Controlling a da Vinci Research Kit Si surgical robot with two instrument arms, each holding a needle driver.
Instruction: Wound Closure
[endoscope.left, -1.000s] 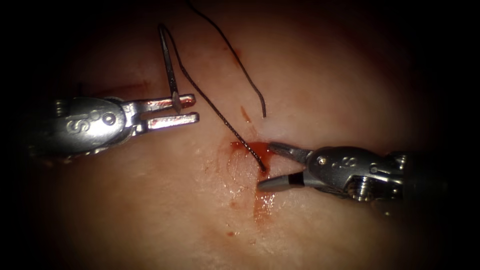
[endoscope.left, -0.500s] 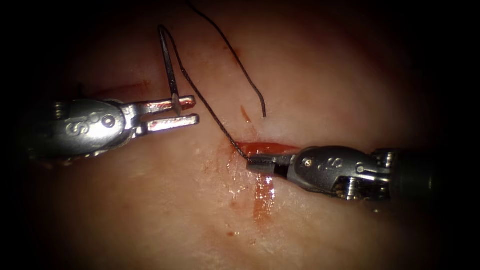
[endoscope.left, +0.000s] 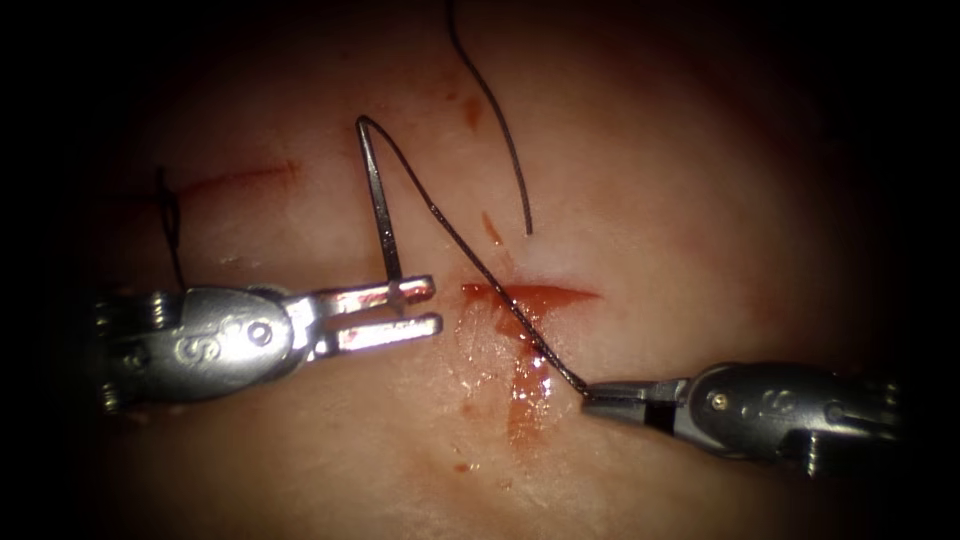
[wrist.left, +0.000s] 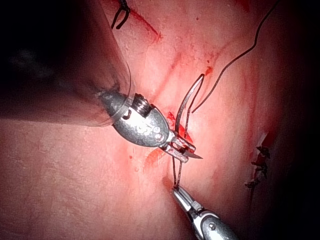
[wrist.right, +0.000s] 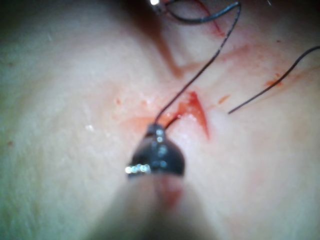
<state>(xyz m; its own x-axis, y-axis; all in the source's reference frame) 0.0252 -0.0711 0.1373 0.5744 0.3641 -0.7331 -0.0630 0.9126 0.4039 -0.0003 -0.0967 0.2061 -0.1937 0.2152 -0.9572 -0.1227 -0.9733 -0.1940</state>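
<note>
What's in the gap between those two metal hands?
In the endoscope view, the cut with red fluid, crossed by thread running from the needle in the left hand to the right hand.

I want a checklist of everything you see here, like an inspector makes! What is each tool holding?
Surface: tissue, pale, with a short cut near the middle.
Job's things: needle, out of the tissue, standing up left of the cut; thread runs from the needle's top end down across the cut; its tail goes into the tissue above the cut.
Clutter: red fluid around and below the cut; a dark stitch at far left.
Grippers: left tool holds the needle near its lower end; right tool is shut on the thread, right of and below the cut.
Cables: nothing seen.
Surroundings: dark, nothing seen.
</note>
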